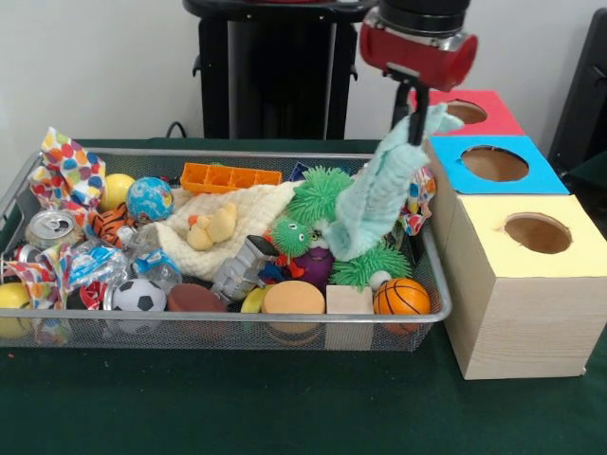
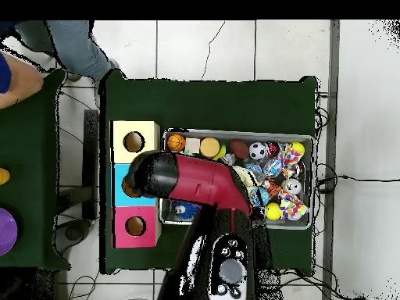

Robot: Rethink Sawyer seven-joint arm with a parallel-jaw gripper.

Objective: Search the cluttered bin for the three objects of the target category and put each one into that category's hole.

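Note:
My gripper is shut on a pale green cloth and holds it up by one corner. The cloth's lower end hangs down to the toys at the right end of the silver wire-mesh bin. The gripper is above the bin's right end, just left of the boxes. The red-topped box's round hole lies right behind the gripper and looks empty. In the overhead view my arm covers the gripper and the cloth. There the bin and the red box's hole both show.
The blue-topped box and the yellow-topped box stand in a row with the red one, right of the bin. The bin holds balls, a cream cloth, green spiky toys, a can and wooden pieces. A person stands at the overhead view's upper left.

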